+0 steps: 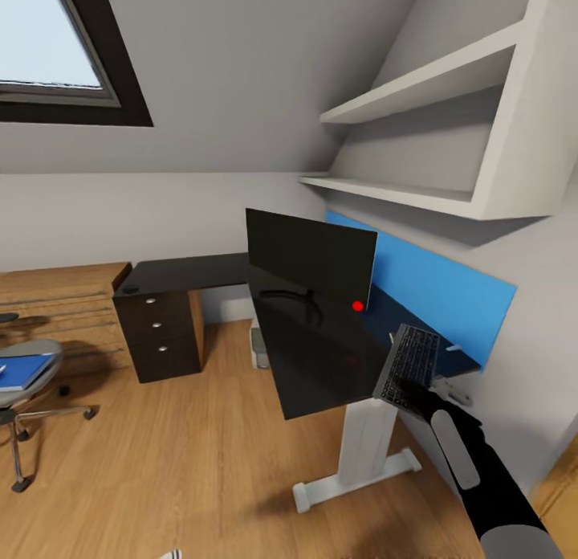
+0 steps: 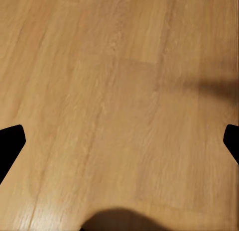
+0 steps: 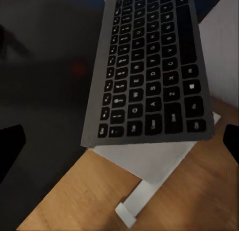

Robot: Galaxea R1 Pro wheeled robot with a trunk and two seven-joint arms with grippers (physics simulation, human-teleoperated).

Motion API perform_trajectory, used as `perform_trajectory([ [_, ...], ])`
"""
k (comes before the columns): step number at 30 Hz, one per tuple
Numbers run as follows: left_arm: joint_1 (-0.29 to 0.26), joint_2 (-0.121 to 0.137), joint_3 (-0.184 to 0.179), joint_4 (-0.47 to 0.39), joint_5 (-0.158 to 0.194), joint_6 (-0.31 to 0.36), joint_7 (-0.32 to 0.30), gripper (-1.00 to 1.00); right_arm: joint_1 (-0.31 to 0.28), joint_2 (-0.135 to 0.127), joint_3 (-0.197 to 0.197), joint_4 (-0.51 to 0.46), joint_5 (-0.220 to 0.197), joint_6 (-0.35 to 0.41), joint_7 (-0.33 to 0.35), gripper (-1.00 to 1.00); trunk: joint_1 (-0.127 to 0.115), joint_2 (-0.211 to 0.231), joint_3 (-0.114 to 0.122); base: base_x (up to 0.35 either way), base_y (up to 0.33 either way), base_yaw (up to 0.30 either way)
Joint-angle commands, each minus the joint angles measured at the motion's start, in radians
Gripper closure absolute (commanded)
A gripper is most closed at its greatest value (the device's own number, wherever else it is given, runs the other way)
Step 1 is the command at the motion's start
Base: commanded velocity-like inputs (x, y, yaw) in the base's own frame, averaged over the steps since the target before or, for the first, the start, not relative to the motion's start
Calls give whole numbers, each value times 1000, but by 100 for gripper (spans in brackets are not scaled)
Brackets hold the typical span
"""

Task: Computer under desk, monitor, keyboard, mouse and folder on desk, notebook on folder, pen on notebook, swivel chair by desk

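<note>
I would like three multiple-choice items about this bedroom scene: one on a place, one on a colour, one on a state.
1. Where does the folder lie?
A. on the swivel chair
B. on the desk
C. on the floor

2. What colour is the wall panel behind the desk?
A. red
B. blue
C. green

3. How does the keyboard lie?
A. flat in the desk's middle
B. on the floor
C. overhanging the desk edge

Answers:
1 A, the blue folder rests on the grey seat.
2 B, the panel is bright blue.
3 C, its near end juts past the desk's edge.
</note>
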Motion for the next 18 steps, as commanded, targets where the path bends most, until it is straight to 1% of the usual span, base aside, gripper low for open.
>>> perform_trajectory([
  [1, 0, 1, -5, 0, 10, -6, 7, -100, -1, 2, 0, 4, -9, -5, -7, -100, 0, -1, -1, 0, 1, -287],
  [3, 0, 1, -6, 1, 10, -6, 7, -100, -1, 8, 0, 17, -16, -19, -6, -100, 0, -1, -1, 0, 1, -290],
  [7, -1, 1, -6, 4, 10, -6, 7, -100, -1, 17, 0, 37, -46, -30, -4, -100, 0, -1, -1, 0, 0, -293],
  [8, -1, 1, -6, 6, 10, -6, 7, -100, -1, 18, 0, 44, -61, -32, 2, -100, 0, -1, -1, 0, 0, -294],
  [10, -1, 1, -7, 8, 10, -6, 7, -100, -1, 19, -1, 55, -88, -33, 44, -100, 0, -1, -1, 0, 0, -294],
  [11, -1, 1, -6, 8, 10, -6, 7, -100, -1, 19, -1, 59, -93, -34, 58, -100, 0, -1, -1, 0, 0, -294],
  [13, 0, 1, -6, 9, 10, -6, 7, -100, -1, 17, -1, 82, -104, -34, 121, -100, 0, -1, -1, 0, 0, -295],
  [14, 0, 1, -6, 9, 10, -7, 7, -100, -1, 16, -1, 88, -106, -34, 138, -100, 0, -1, -1, 0, 0, -295],
  [15, -1, 1, -6, 9, 8, -7, 7, -100, -1, 15, -3, 106, -114, -31, 201, -100, 0, -1, -1, 0, 0, -272],
  [16, -1, 1, -5, 9, 8, -7, 7, -100, -1, 14, -8, 116, -152, -25, 256, -100, 0, -1, -1, 0, 0, -97],
  [17, -1, 1, -5, 9, 8, -7, 9, -100, -1, 14, -9, 120, -203, -24, 271, -100, 0, -1, -1, 0, 0, -49],
  [18, -1, 1, -5, 9, 7, -7, 10, -100, -1, 15, -10, 122, -240, -25, 277, -100, 0, -1, -1, 0, 0, -32],
])
